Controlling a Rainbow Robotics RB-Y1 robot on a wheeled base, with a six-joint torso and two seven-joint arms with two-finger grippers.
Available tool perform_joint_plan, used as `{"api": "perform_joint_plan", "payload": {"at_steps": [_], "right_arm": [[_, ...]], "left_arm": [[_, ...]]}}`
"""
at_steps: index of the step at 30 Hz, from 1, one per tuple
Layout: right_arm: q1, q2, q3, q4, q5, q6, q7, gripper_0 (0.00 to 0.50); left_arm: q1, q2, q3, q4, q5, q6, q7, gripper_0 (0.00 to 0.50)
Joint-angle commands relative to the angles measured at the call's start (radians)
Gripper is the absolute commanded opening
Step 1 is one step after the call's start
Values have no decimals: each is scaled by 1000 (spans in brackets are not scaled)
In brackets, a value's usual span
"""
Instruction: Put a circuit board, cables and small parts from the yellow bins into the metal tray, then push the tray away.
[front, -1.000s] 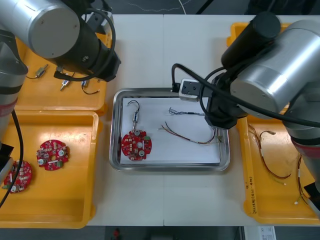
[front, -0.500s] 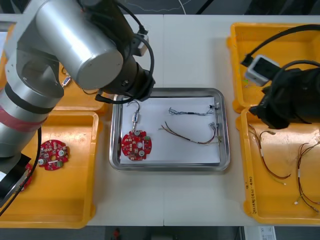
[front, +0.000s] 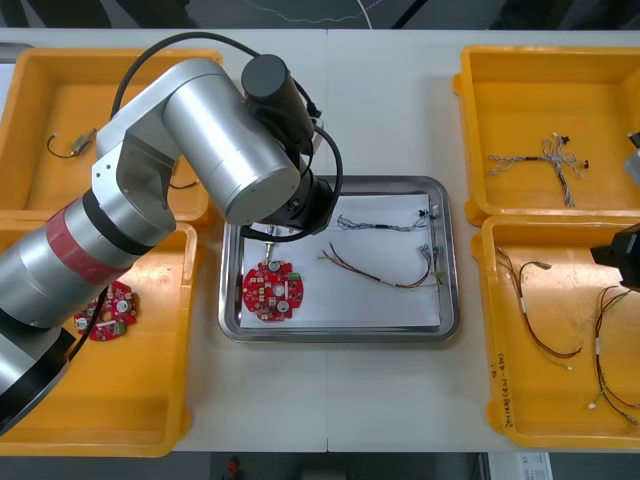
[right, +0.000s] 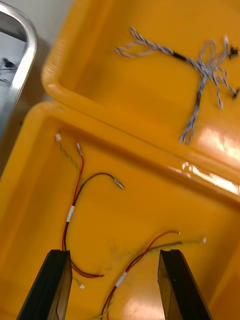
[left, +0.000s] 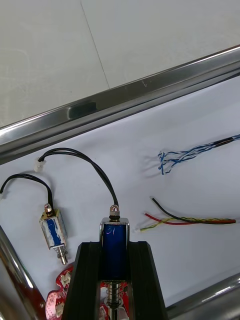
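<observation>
A small metal part (left: 115, 242) with a blue-wrapped body is gripped by the left gripper (left: 115, 250), whose jaws are parted only by its width; it is held over the white inside of the metal tray (left: 150, 92), its lower end above the edge of a round red circuit board (front: 272, 292) (whether the part touches the tray floor cannot be told); a black cable (left: 90, 160) is seen arching from its top. A second small metal part (left: 52, 232), with a black lead of its own, is laid on the tray floor just beside the jaws; farther along, a twisted blue and white cable (front: 380, 222) and a red and yellow cable (front: 385, 272) are laid near each other but apart. The tray is set at the middle of the light surface (front: 390, 100).

The right gripper (right: 114, 257) is held over the near right yellow bin (right: 165, 200), its jaws spread wide with nothing between them; loose red and yellow cables (right: 75, 200) are strewn beneath; a bundle of blue and white cable (right: 202, 67) is left in the far right yellow bin (right: 150, 95). Another circuit board (front: 108, 312) is partly seen in the near left yellow bin (front: 130, 400).
</observation>
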Motion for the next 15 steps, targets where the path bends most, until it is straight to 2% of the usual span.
{"api": "perform_joint_plan", "payload": {"at_steps": [1,4,9,15], "right_arm": [[60,-37,-32,-30,53,3,-83,500],[73,-37,-32,-4,84,3,-147,500],[73,-47,-41,65,84,3,-244,500],[66,-69,-44,112,76,3,-334,500]], "left_arm": [[-6,-30,-38,37,-26,-46,42,1],[-6,-33,-64,71,-47,-80,47,2],[-3,-38,-98,126,-69,-133,55,1],[23,-38,-109,134,-90,-167,59,1]]}}
